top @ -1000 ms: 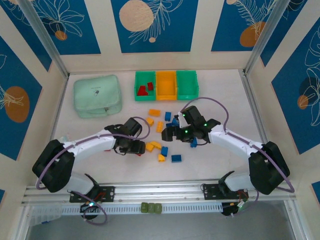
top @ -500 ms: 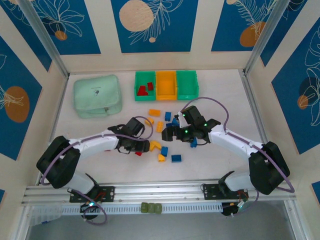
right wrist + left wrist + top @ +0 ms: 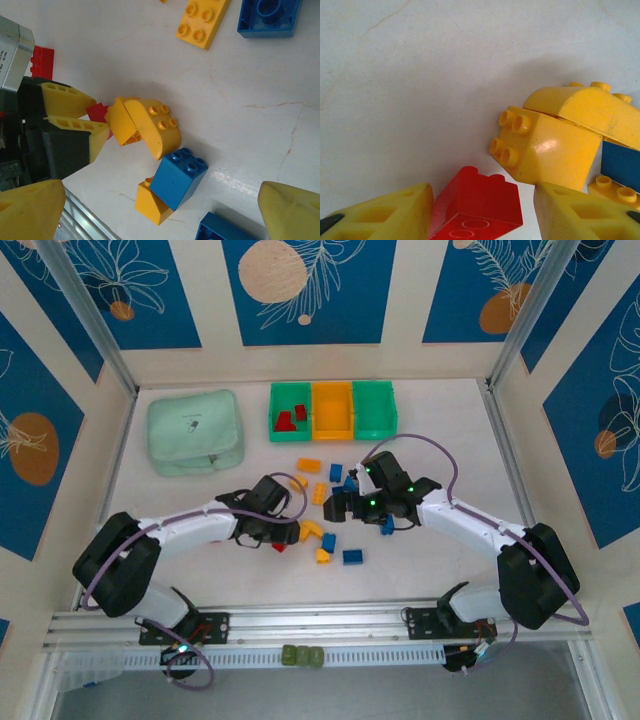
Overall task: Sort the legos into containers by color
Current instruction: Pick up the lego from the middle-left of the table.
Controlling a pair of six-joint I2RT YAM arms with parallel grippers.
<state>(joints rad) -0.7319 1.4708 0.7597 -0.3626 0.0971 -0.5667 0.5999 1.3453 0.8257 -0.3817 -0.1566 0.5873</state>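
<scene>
A small red lego [image 3: 475, 200] lies tilted on the table between the yellow fingers of my left gripper [image 3: 482, 195], which is part open around it; the left finger presses its side. In the top view this gripper [image 3: 290, 535] sits left of the loose pile. Two yellow legos [image 3: 545, 150] touch just beyond the red one. My right gripper [image 3: 160, 210] hangs open above a blue lego [image 3: 177, 175] that leans on a yellow slope lego [image 3: 152, 205]. The containers stand at the back: a green bin [image 3: 272, 412] holding red legos, an orange bin [image 3: 332, 408], and a second green bin [image 3: 374, 408].
A pale mint lidded box [image 3: 195, 430] lies at the back left. Loose yellow and blue legos [image 3: 322, 492] are scattered between the two arms, among them a flat yellow plate [image 3: 202, 20] and a blue one [image 3: 352, 556]. Another red lego [image 3: 42, 62] sits beside the left arm.
My left gripper has slid right toward the yellow legos and narrowed around the red one. The right arm has stayed still and open.
</scene>
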